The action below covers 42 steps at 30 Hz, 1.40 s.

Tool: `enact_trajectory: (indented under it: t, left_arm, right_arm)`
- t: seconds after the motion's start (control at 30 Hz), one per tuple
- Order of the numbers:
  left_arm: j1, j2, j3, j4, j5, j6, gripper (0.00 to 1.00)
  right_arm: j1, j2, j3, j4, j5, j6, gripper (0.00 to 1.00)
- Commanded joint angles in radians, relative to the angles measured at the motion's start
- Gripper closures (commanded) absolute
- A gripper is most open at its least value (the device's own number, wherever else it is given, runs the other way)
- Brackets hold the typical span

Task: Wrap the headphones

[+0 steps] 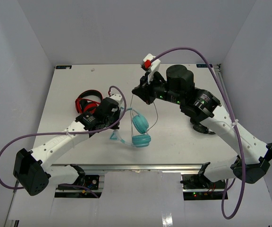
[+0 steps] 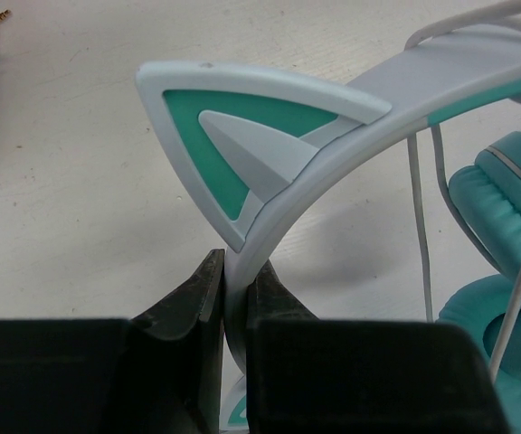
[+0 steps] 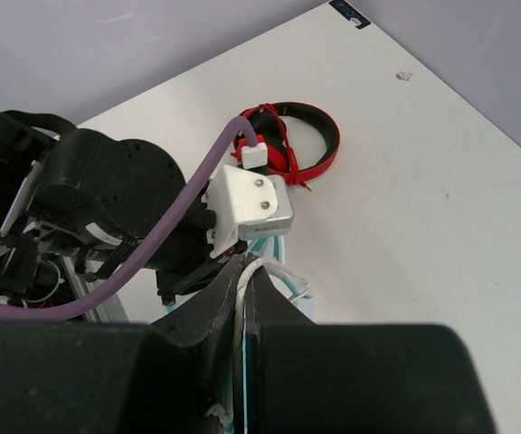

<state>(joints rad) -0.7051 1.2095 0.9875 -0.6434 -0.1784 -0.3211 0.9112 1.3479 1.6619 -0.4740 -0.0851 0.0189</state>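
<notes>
The left gripper had its two black jaws shut tight on the pale band of the headphones, pinching it edge-on just below one of the cat ears. The right gripper was closed on the thin white cord, which ran up between its dark fingers and looped out just above them. From the top view, the headphones hung between the two arms over the middle of the table. The band was at the left gripper, and the two round cups sat to its right, one above the other and close together. The cord rose in thin lines from the headphones to the right gripper, which was farther back on the table. The cups were turquoise with padded cushions, and the band was pale grey-white with a teal stripe along its edge. The cat ear was a pale triangle with a teal inset and a smaller grey triangle inside it. A pair of red-and-black headphones lay well apart, behind the left arm, and its red cord ended in a small gold plug. A small dark label at the far table edge was too small to read.
</notes>
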Motion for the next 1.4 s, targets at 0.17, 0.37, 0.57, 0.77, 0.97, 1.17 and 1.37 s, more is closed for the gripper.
enact_trajectory:
  t: [0.17,0.37,0.57,0.77,0.97,1.17,1.37]
  left_arm:
    - [0.099,0.071,0.094,-0.029,-0.014,-0.095,1.0]
    - [0.14,0.104,0.15,-0.047,-0.024,-0.11,1.0]
    - [0.153,0.101,0.191,-0.06,-0.054,-0.149,1.0]
    - [0.159,0.053,0.214,-0.063,-0.076,-0.202,1.0]
    - [0.161,0.014,0.226,-0.065,-0.084,-0.223,1.0]
    - [0.162,-0.029,0.232,-0.086,-0.11,-0.235,1.0]
    - [0.164,-0.072,0.251,-0.12,-0.122,-0.234,1.0]
  right_arm:
    - [0.077,-0.147,-0.198,0.156,-0.116,0.052,0.92]
    - [0.126,-0.167,-0.309,0.21,-0.124,0.084,0.92]
    - [0.172,-0.226,-0.505,0.35,-0.12,0.13,0.92]
    - [0.225,-0.258,-0.65,0.411,-0.055,0.16,0.92]
    - [0.265,-0.267,-0.759,0.468,0.025,0.184,0.92]
    - [0.279,-0.239,-0.891,0.564,0.082,0.196,0.92]
    - [0.279,-0.223,-0.976,0.647,0.185,0.186,0.92]
